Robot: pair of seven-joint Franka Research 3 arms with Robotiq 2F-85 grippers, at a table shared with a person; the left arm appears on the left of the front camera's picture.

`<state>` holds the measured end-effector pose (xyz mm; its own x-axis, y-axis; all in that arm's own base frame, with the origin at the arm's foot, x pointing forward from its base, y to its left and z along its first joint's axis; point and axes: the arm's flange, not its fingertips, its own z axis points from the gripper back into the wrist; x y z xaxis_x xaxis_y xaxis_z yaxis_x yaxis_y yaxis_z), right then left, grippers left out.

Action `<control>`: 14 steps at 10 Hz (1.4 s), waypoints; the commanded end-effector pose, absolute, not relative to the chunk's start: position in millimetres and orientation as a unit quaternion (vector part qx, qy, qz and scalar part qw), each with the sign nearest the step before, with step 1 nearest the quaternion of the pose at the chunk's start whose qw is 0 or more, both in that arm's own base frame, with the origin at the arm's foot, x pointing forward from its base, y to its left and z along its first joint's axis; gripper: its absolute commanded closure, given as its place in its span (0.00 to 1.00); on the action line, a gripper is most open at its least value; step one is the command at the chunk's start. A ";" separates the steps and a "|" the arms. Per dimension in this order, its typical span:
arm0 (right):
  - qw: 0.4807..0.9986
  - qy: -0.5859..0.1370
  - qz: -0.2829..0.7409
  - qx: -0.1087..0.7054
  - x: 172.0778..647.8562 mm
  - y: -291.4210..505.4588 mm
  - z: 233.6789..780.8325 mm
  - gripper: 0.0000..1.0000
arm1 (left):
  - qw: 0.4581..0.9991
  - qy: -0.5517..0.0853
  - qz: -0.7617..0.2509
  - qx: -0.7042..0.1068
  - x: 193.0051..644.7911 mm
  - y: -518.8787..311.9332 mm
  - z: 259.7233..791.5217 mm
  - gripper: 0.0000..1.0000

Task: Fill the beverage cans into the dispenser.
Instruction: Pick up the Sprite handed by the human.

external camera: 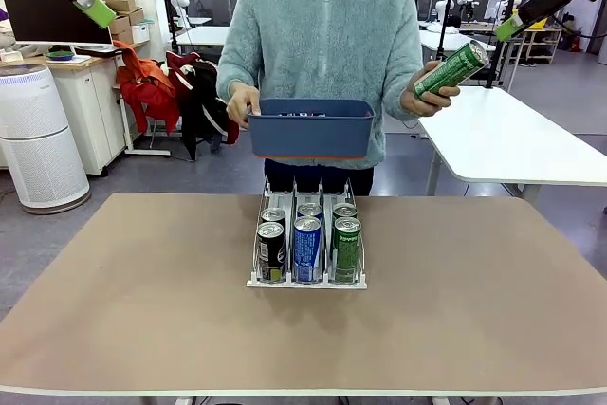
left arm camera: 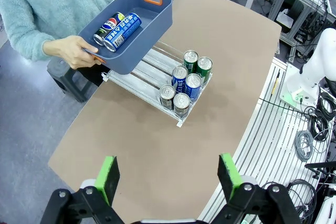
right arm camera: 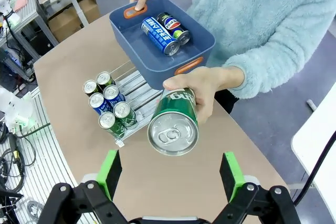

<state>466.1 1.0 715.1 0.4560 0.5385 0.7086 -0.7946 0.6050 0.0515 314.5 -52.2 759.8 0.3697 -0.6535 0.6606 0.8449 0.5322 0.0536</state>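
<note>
With left pincer [left arm camera: 168, 177] and right pincer [right arm camera: 170, 174] both apart, we advise the right to close squarely round the body of the slim green aluminium can [right arm camera: 173, 121], offered at frame centre, the clear three-lane plastic dispenser [right arm camera: 134, 82] lying centre-left.

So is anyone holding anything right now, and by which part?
The left gripper and right gripper are open, empty. The person's one hand holds the green can by its side; the other hand, the blue bin by its end handle.
</note>
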 end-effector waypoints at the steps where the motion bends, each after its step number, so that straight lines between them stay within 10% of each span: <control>1: 0.841 -0.316 0.396 0.189 468.4 3.8 709.5 0.00 | 0.815 -0.319 -0.461 -0.145 314.5 -51.4 758.8 0.00; 14: 0.844 -0.309 0.401 0.177 490.8 27.9 683.8 0.00 | 0.815 -0.319 -0.461 -0.145 314.5 -51.4 758.8 0.00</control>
<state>489.9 23.4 686.7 0.4756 0.5813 0.6602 -0.8059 0.5887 0.0622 314.5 -52.2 759.8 0.3697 -0.6535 0.6606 0.8449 0.5322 0.0536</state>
